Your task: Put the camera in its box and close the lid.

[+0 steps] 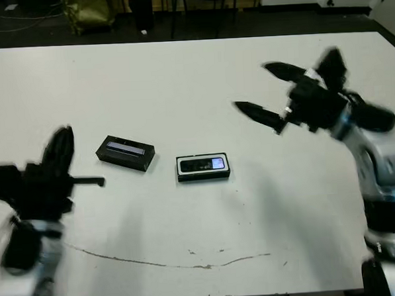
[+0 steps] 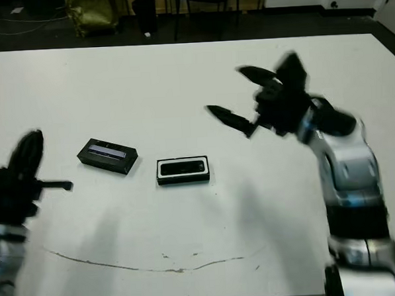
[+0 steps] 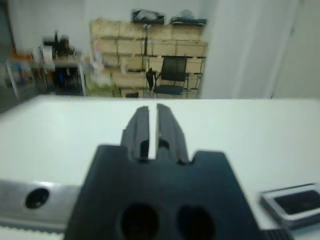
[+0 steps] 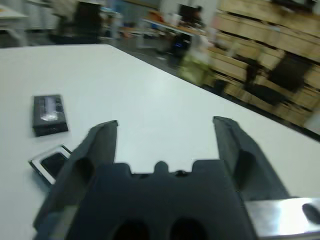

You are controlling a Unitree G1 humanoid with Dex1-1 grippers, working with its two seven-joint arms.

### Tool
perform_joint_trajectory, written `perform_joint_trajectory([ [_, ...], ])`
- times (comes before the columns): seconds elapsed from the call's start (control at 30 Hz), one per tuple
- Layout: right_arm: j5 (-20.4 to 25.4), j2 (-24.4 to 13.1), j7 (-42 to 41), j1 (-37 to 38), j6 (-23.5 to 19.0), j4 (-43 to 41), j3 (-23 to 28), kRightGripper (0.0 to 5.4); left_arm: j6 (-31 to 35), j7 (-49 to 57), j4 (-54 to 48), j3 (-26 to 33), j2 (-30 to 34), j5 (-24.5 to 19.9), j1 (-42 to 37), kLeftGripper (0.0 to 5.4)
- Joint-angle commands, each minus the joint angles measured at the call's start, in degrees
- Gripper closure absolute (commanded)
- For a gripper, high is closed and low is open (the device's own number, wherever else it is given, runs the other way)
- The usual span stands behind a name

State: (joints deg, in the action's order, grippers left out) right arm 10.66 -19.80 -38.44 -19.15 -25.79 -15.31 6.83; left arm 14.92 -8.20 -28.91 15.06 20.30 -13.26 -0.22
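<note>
Low at the near left edge, the left gripper [image 1: 69, 161] is hovering with fingers pressed nearly together, holding nothing. On the white table [image 1: 194, 75], the camera [image 1: 203, 165] is lying inside the box [image 1: 203, 177] near the middle. Just left of it, the lid [image 1: 125, 153] is resting apart. Raised at right, the right gripper [image 1: 264, 88] is closing its wide-open fingers, empty.

Left claw [image 3: 152, 131] closed, right claw [image 1: 264, 88] spread.
</note>
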Motion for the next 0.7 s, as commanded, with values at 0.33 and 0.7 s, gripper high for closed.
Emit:
perform_joint_trajectory([
  [0.33,2.8,5.5,10.4,21.8,9.4,-10.6,0.7,4.07,-4.0,-20.2,34.0,-18.1,16.8,16.3,-33.0,5.4],
  [0.7,3.8,3.1,10.0,24.0,11.0,-11.6,-0.2,5.39,-17.3,-50.2,77.5,-37.6,11.9,28.9,-66.3,5.4],
])
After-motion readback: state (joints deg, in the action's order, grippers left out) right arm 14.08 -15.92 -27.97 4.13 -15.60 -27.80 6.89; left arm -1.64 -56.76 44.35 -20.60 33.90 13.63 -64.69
